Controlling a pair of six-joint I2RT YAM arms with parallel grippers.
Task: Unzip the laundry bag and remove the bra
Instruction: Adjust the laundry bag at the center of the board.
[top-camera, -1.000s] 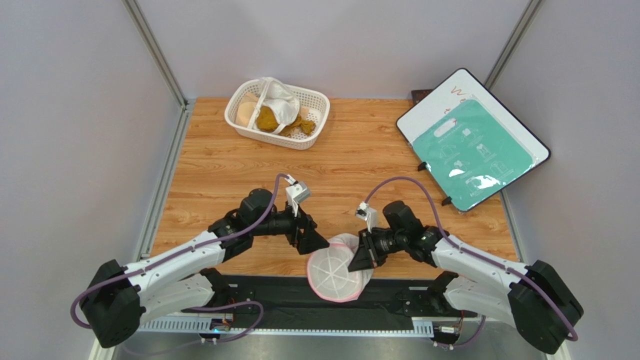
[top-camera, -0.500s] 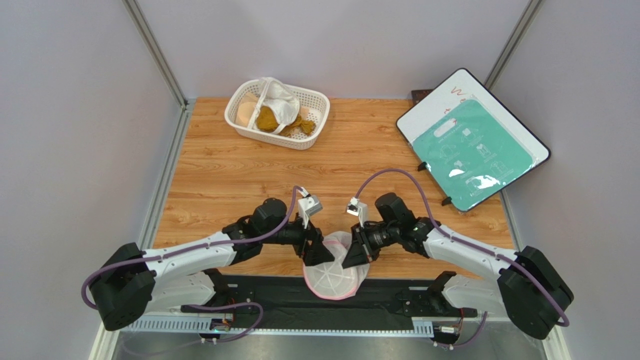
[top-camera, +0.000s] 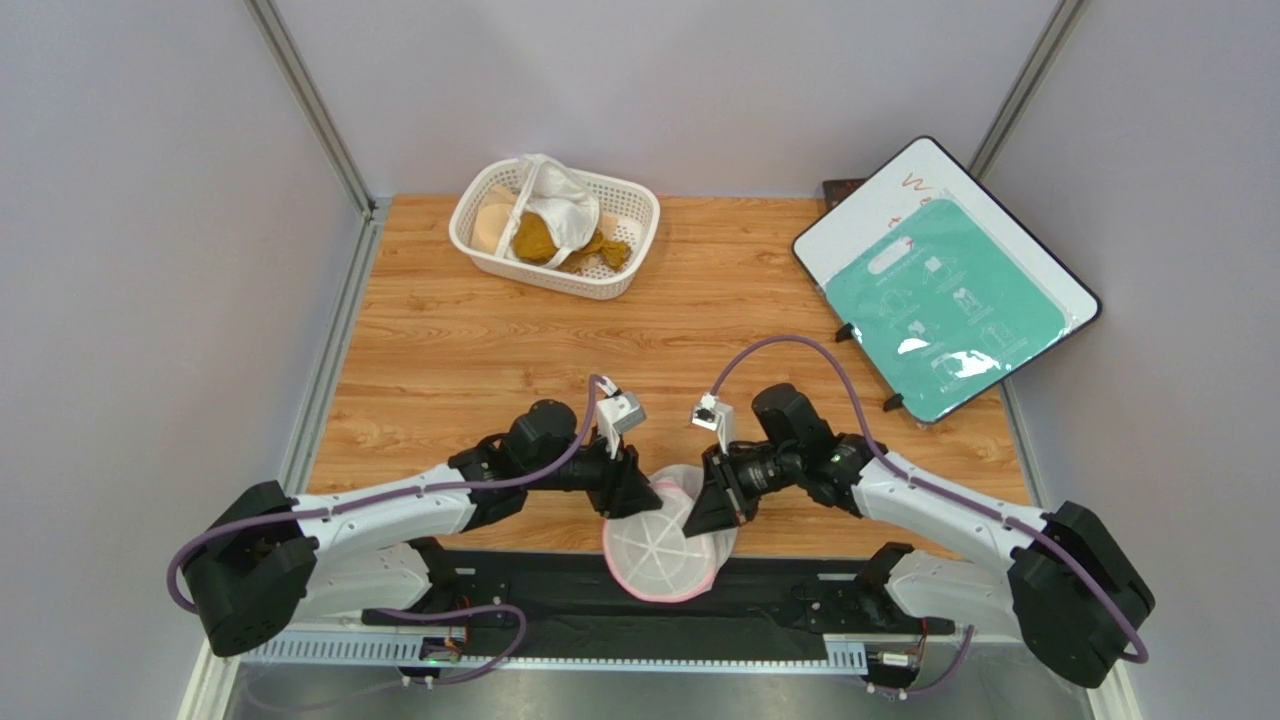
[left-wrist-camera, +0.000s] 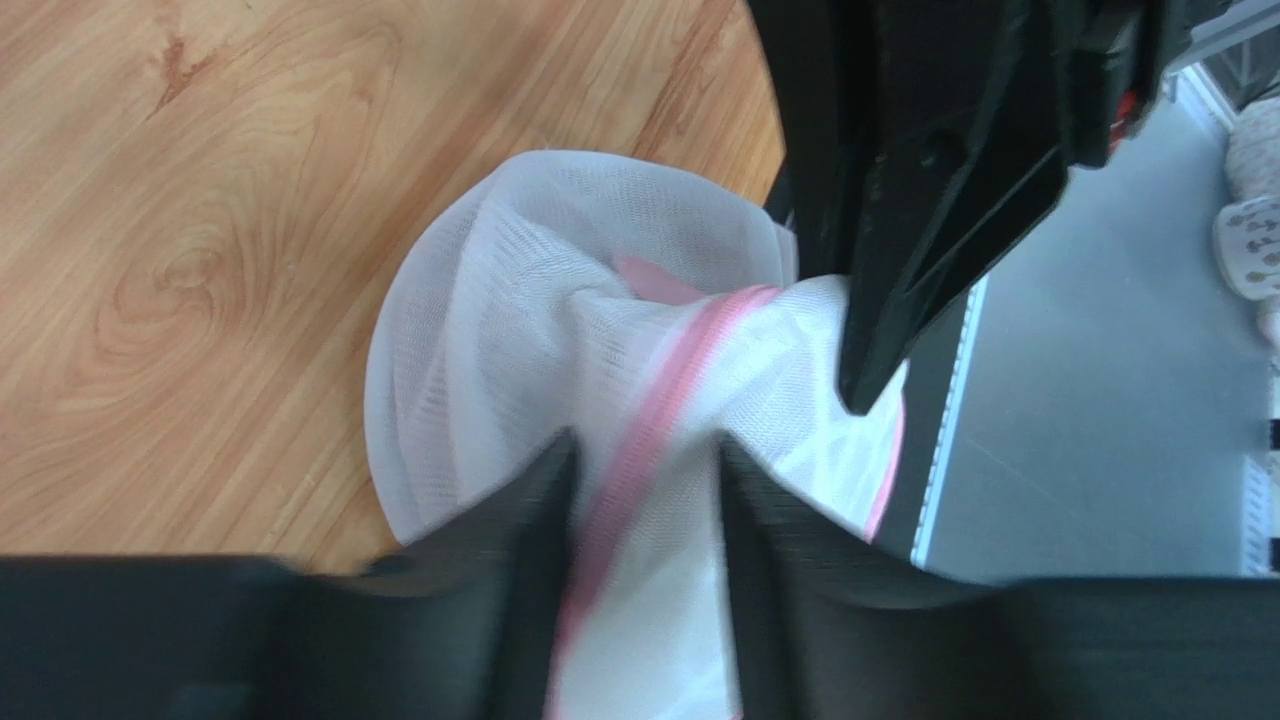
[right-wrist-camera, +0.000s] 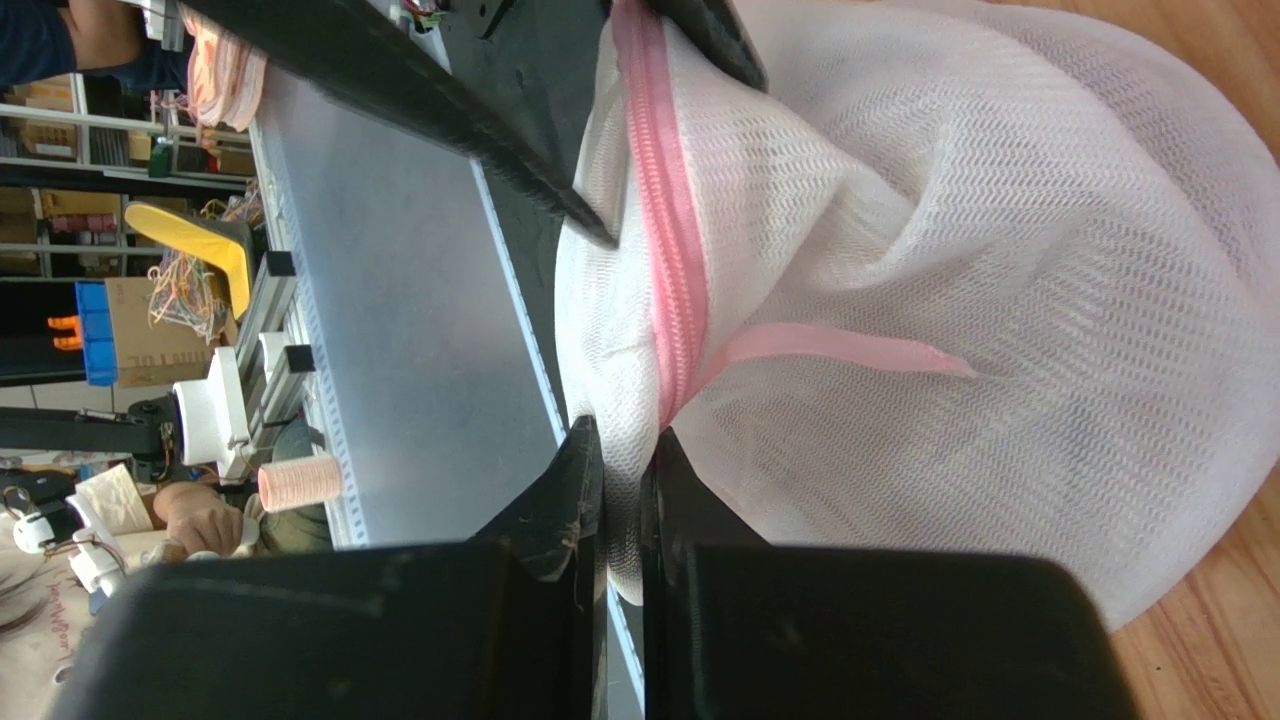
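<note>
The right gripper (right-wrist-camera: 619, 450) jaws pinch the laundry bag (right-wrist-camera: 977, 225) at its rim; the left gripper (left-wrist-camera: 639, 465) jaws straddle its pink zipper (left-wrist-camera: 669, 393), half apart, grip unclear.

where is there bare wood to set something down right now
Free: the wide wood band between the basket and the laundry bag, and the strip between basket and whiteboard. Crowded: the near edge centre, where the left gripper and right gripper meet on the bag.

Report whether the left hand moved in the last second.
Yes. The left hand went down, away from the white lattice basket, onto the round white mesh bag.
</note>
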